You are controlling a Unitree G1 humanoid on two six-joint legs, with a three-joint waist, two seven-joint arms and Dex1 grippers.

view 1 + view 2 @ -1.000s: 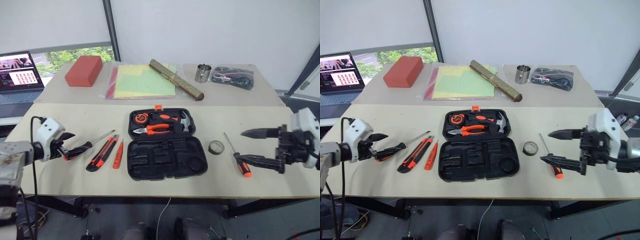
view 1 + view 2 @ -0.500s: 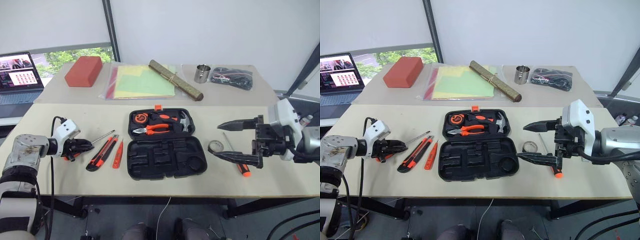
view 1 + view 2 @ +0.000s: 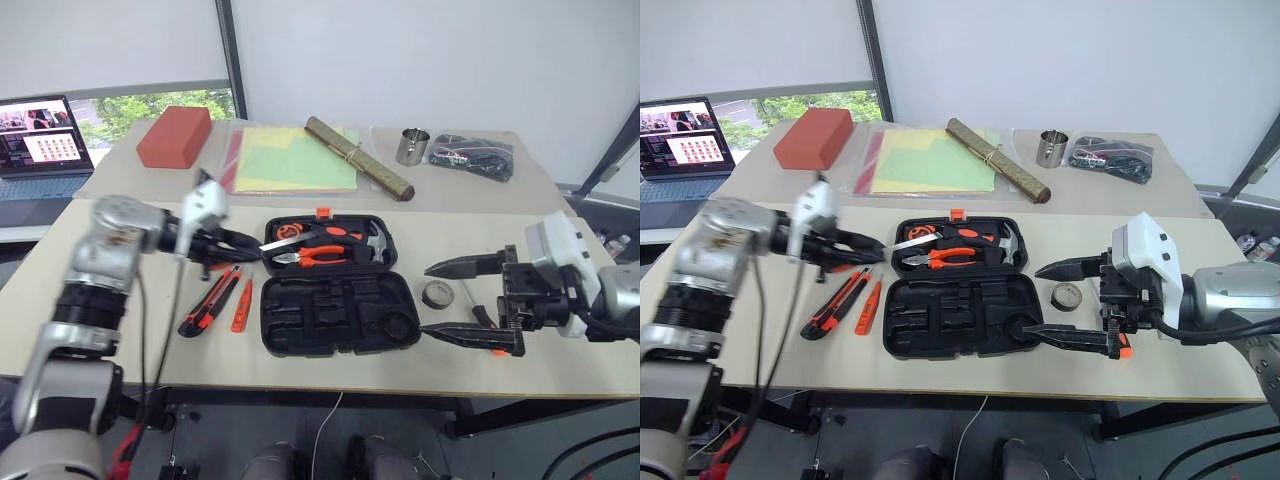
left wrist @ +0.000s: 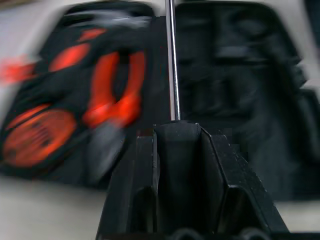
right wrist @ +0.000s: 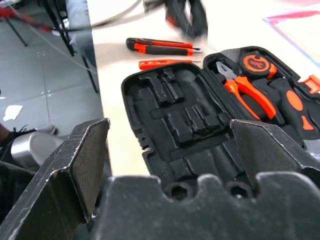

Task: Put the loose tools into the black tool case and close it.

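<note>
left tool (image 4: 176, 150) clamps a screwdriver (image 4: 172, 65), seemingly over the case (image 3: 335, 312); right tool (image 3: 1060, 302) gapes empty.

a long beige table (image 3: 330, 375) carries an open black moulded tool case (image 3: 335, 312), an orange-black utility knife (image 3: 208, 300), a slim orange tester screwdriver (image 3: 241, 306) and a small grey tape roll (image 3: 437, 293); an orange-handled screwdriver (image 3: 1124, 345) lies partly hidden.

Bright even daylight, soft shadows; left wrist view heavily motion-blurred.
</note>
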